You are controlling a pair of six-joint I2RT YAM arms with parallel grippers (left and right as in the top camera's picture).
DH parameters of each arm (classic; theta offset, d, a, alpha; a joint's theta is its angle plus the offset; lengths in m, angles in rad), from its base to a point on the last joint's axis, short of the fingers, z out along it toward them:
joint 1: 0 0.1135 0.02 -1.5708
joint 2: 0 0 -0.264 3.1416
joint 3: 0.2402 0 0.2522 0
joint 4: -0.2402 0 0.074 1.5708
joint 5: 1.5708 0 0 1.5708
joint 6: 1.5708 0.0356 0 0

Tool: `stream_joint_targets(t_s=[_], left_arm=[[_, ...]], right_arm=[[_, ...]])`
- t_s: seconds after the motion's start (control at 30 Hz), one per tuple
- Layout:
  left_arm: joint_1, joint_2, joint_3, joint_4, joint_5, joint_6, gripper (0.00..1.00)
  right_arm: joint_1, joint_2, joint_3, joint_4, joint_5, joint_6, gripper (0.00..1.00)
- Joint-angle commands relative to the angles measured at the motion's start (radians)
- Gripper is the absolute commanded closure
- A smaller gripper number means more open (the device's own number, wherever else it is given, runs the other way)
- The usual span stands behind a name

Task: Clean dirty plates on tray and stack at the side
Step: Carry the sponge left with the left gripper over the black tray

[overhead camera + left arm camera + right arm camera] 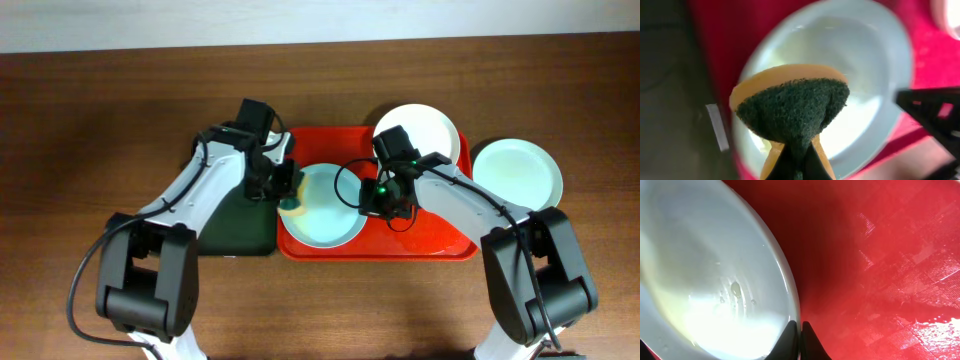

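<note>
Left gripper (798, 162): jaws closed on a yellow sponge with a dark green scouring pad (792, 107), pinched at its near end, with the pad fanning out beyond the fingertips. The left arm reaches forward over the narrow dark green tray (238, 228), wrist turned inward.

The sponge hangs at the left rim of a pale mint-green round plate (325, 210); contact cannot be confirmed. This plate lies flat, face up, in the left half of the red rectangular plastic tray (440, 240), whose long axis runs left to right. A faint yellowish film shows in the plate's bowl.

Right gripper (800, 332): fingers closed together, tips at the same plate's right rim. Whether the rim is pinched cannot be told. The right arm angles inward over the tray.

A white round plate (425, 125) sits at the tray's far right corner, overlapping the rim. A second mint-green plate (517, 172) rests on the brown wooden table (100, 120), just right of the tray.
</note>
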Motion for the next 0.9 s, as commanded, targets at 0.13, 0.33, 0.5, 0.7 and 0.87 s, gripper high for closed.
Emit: stream_joint_targets(t_s=[0.13, 0.33, 0.5, 0.7, 0.87], left_arm=[[0.134, -0.031, 0.015, -0.094, -0.270, 0.027, 1.00], [0.146, -0.029, -0.024, -0.107, -0.381, 0.038, 1.00], [0.141, -0.037, -0.034, -0.061, -0.273, 0.067, 1.00], [0.142, -0.172, -0.001, -0.025, -0.153, 0.067, 1.00], [0.162, -0.313, 0.020, -0.032, -0.211, 0.067, 1.00]], right_arm=[[0.008, -0.001, 0.001, -0.001, 0.018, 0.005, 0.96], [0.008, -0.001, 0.001, -0.001, 0.018, 0.005, 0.96], [0.008, -0.001, 0.001, -0.001, 0.018, 0.005, 0.96], [0.008, -0.001, 0.001, -0.001, 0.018, 0.005, 0.96], [0.008, -0.001, 0.001, -0.001, 0.018, 0.005, 0.96]])
